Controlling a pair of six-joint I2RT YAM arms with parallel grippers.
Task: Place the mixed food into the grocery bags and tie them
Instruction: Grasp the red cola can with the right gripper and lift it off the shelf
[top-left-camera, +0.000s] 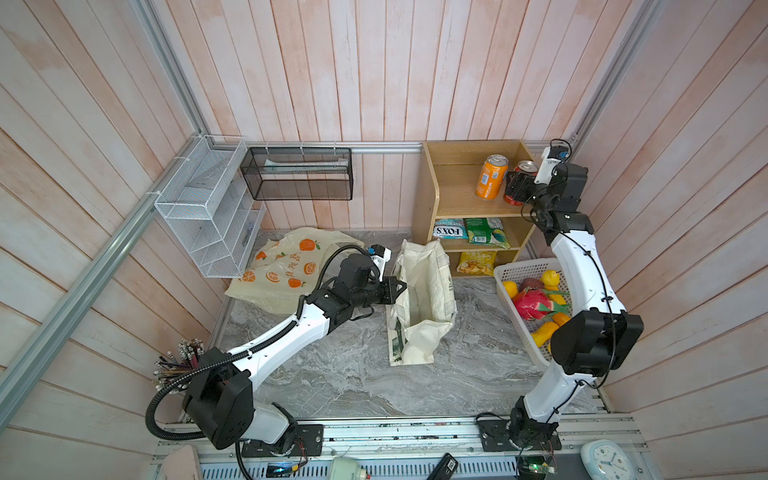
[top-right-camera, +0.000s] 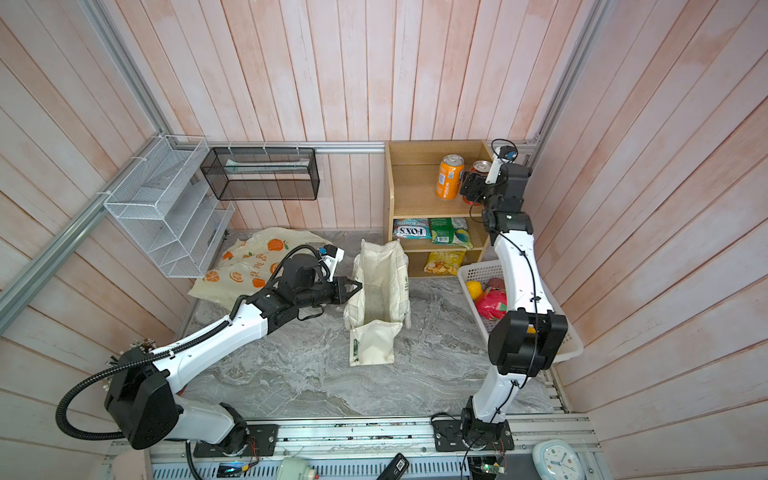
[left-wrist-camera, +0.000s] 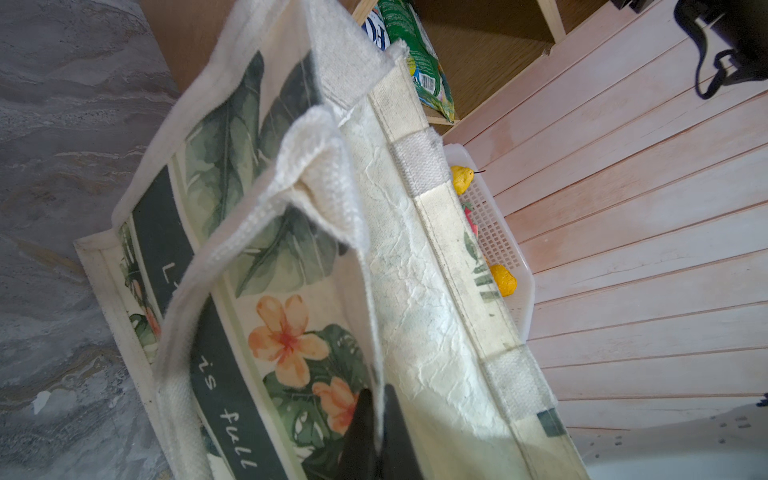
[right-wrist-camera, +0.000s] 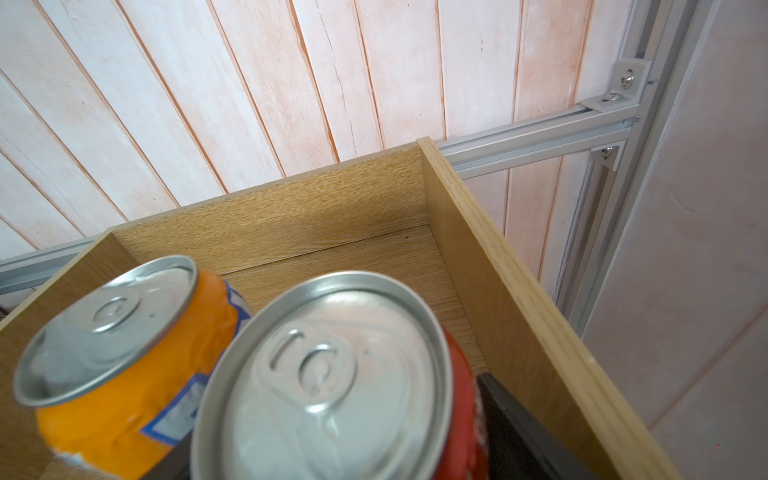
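The canvas tote (top-left-camera: 424, 291) (top-right-camera: 380, 286) stands open mid-table. My left gripper (top-left-camera: 401, 286) (top-right-camera: 357, 286) (left-wrist-camera: 376, 415) is shut on the tote's (left-wrist-camera: 415, 291) near rim, with the fabric edge pinched between the black fingers. The plastic carrier (top-left-camera: 282, 266) (top-right-camera: 249, 266), printed with oranges, lies flat behind the left arm. On the top shelf, my right gripper (top-left-camera: 515, 187) (top-right-camera: 471, 187) (right-wrist-camera: 340, 449) straddles the upright red cola can (top-left-camera: 524, 166) (right-wrist-camera: 332, 374), one finger (right-wrist-camera: 511, 415) against its side. Whether it presses the can is unclear. A green snack packet (top-left-camera: 484, 232) lies on the middle shelf.
An orange can (top-left-camera: 491, 176) (right-wrist-camera: 124, 374) stands close beside the red one inside the wooden shelf unit (top-left-camera: 428, 195). A white basket (top-left-camera: 515, 270) of toy fruits (top-left-camera: 534, 303) sits under the right arm. Wire racks (top-left-camera: 208, 216) hang on the left wall.
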